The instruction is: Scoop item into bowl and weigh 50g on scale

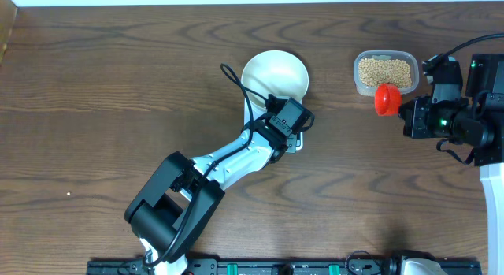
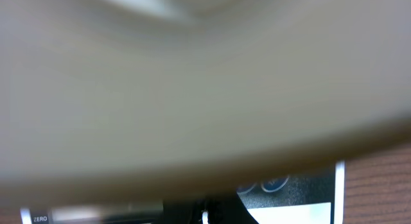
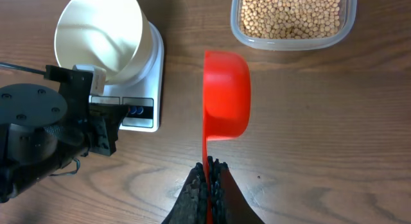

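Note:
The white bowl (image 1: 274, 72) (image 3: 96, 34) stands over the white scale (image 3: 151, 63), tipped a little in the right wrist view. My left gripper (image 3: 96, 79) (image 1: 279, 103) is shut, its tips at the scale's button panel. In the left wrist view the bowl (image 2: 192, 76) fills the frame as a blur, with the scale's blue button (image 2: 275, 183) below it. My right gripper (image 3: 209, 167) is shut on the thin handle of a red scoop (image 3: 226, 92) (image 1: 386, 99), turned on its side above the table. Tan beans (image 3: 292, 12) fill a clear tub (image 1: 385, 72) just beyond the scoop.
The left arm (image 1: 205, 172) stretches diagonally from the front edge to the scale. The right arm's body (image 1: 457, 109) sits at the right edge beside the tub. A black rail (image 1: 276, 267) runs along the front of the wooden table (image 1: 94, 102).

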You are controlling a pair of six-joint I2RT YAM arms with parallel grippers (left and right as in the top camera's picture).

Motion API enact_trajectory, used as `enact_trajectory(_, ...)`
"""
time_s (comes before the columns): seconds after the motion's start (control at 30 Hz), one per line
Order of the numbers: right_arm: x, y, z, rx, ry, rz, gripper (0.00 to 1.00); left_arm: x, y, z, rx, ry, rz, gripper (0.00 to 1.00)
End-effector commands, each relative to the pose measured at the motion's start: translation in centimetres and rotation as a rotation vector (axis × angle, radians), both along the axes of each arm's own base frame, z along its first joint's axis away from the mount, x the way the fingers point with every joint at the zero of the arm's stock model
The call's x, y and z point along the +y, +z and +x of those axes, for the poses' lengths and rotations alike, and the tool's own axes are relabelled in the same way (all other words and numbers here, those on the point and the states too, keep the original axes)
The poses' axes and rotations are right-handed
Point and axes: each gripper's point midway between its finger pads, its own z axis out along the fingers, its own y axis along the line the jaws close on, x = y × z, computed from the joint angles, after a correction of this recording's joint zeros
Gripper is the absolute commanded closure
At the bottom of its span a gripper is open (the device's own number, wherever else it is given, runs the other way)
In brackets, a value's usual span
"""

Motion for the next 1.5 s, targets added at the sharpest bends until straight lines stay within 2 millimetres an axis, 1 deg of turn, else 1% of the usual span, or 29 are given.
enact_trajectory(0.0,-0.3,0.6,0.1,-0.021,0.007,-0.019,0.99,2.0,-3.0,-0.9,0.053,0.03,0.083,0.93)
enact_trajectory(0.1,-0.3,0.6,0.1,-0.022,0.007,-0.019,0.99,2.3,-3.3,-0.8,0.052,0.035,0.098,0.93)
enact_trajectory(0.33,-0.3,0.6,0.2,-0.022,0.007,-0.019,0.99,2.7,-4.9,-1.3,0.084,0.056,0.119,0.93)
enact_trajectory(0.4,-0.3,0.6,0.1,-0.022,0.007,-0.019,0.99,2.8,-5.1,-1.3,0.088,0.055,0.123,0.93)
enact_trajectory(0.57,-0.3,0.6,0.2,-0.022,0.007,-0.02,0.99,2.7,-5.1,-1.3,0.09,0.054,0.12,0.93)
enact_trajectory(0.77,-0.3,0.6,0.2,-0.022,0.007,-0.02,0.99,2.0,-5.4,-2.3,0.14,0.03,0.083,0.92)
enact_trajectory(1.07,-0.3,0.6,0.2,-0.022,0.007,-0.02,0.99,2.6,-5.6,-3.0,0.17,0.031,0.11,0.93)
enact_trajectory(1.23,-0.3,0.6,0.2,-0.022,0.007,-0.02,0.99,2.3,-4.9,-2.7,0.154,0.03,0.095,0.93)
enact_trajectory(1.47,-0.3,0.6,0.2,-0.022,0.007,-0.019,0.99,2.7,-4.8,-3.1,0.168,0.031,0.11,0.93)
